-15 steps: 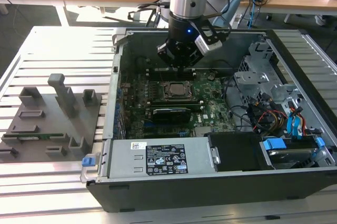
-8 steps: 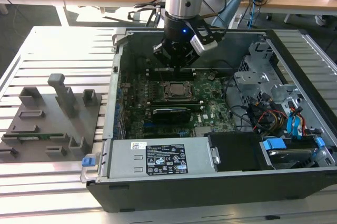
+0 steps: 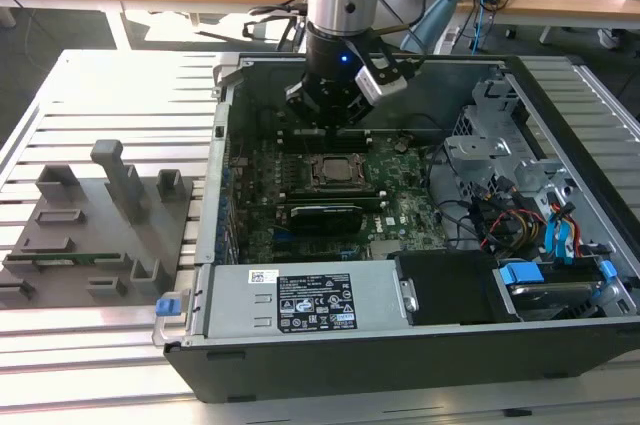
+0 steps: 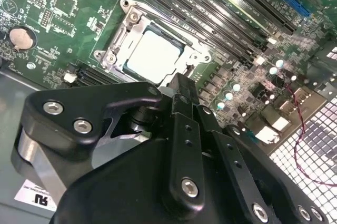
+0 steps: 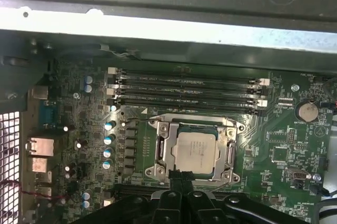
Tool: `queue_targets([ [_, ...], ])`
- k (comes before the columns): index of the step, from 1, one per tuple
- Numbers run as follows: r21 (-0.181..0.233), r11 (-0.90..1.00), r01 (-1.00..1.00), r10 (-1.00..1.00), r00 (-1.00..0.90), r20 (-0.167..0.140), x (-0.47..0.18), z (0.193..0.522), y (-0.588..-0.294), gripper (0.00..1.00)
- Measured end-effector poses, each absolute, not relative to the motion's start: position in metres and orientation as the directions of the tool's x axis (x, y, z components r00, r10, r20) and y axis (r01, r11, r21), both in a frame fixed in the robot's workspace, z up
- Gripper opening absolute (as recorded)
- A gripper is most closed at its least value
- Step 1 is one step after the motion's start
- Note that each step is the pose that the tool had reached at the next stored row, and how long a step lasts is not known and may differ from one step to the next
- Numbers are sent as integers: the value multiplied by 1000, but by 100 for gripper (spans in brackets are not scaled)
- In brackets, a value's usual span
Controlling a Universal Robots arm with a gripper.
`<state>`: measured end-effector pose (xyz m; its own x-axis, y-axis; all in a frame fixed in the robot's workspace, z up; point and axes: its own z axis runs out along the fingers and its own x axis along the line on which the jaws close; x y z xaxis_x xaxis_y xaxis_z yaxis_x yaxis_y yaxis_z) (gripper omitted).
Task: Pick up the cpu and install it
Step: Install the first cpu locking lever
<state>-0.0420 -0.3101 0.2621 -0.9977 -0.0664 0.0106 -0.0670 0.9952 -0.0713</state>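
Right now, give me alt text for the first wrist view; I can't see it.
The cpu, pale metal top up, sits in the metal socket frame on the green motherboard, with the gripper, shut and empty, hovering by one edge of the frame. Memory slots run between the socket and the case wall.

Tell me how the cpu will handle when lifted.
Probably stiff: the cpu is a flat metal-topped square. Its smooth top looks slippery to grip. Lying flat in the socket frame, it should not roll or tip.
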Motion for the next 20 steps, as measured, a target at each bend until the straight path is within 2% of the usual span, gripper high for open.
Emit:
queue_targets([
  [9, -67, 995, -67, -66, -998, 10, -70, 262, -302, 11],
  [13, -27, 997, -67, -67, -998, 7, -78, 262, -298, 11],
  [18, 0, 998, -67, -67, -998, 5, -90, 262, -298, 11],
  [20, 28, 997, -67, -67, -998, 2, -94, 262, -298, 11],
])
